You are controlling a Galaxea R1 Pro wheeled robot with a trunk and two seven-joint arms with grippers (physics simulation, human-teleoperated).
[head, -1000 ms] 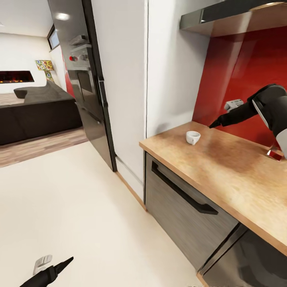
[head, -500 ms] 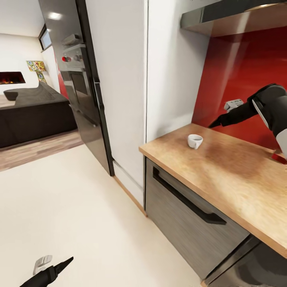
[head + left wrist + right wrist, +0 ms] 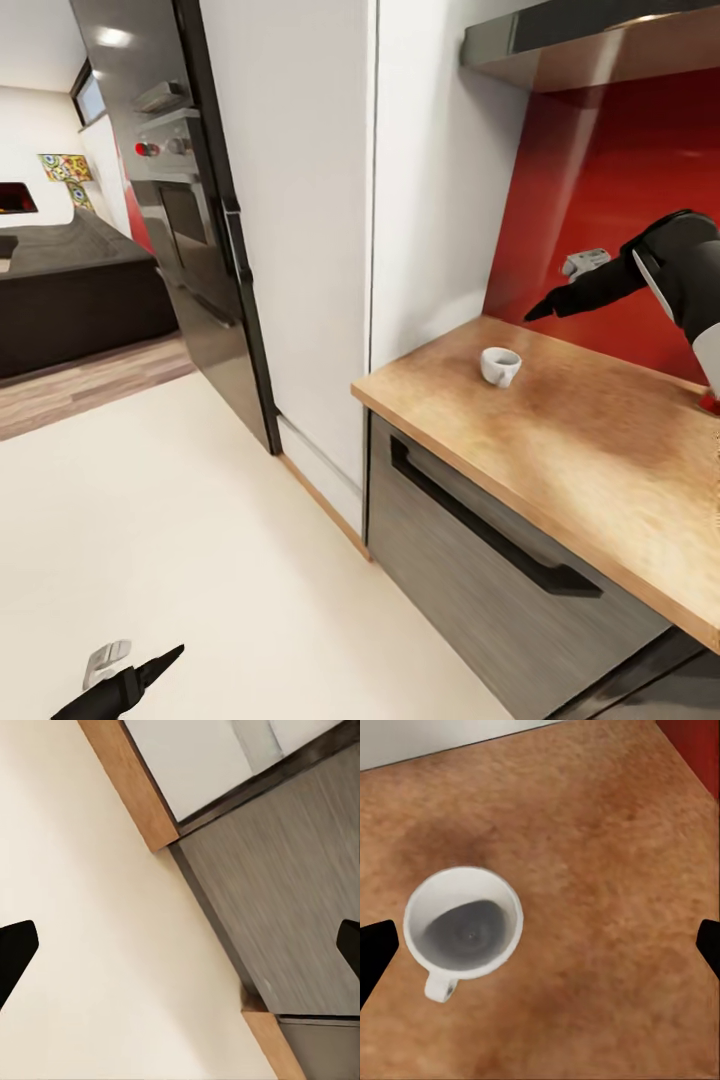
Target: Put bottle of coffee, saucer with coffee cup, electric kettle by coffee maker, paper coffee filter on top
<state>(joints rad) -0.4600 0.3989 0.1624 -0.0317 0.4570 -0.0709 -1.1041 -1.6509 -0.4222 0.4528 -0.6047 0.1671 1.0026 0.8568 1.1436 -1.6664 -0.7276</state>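
We hold our right gripper (image 3: pixel 540 945) wide open and empty above the cup (image 3: pixel 463 928), which stands upright on the table (image 3: pixel 560 440) just below it, ready for a grasp. Our left gripper (image 3: pixel 180 945), open and empty, hangs idle over the floor (image 3: pixel 200 520).

Smooth white coffee cup (image 3: pixel 463 924); matt wood-look kitchen countertop (image 3: pixel 560 440); glossy red backsplash (image 3: pixel 610 190).

A cream floor (image 3: pixel 180 520) fills the lower left of the frame. A tall white cabinet (image 3: pixel 290 200) stands at centre, with a dark glossy oven tower (image 3: pixel 170 170) to its left. A red backsplash (image 3: pixel 610 190) covers the upper right. At far left sit a dark sofa (image 3: pixel 70 290) and wood flooring (image 3: pixel 80 385).
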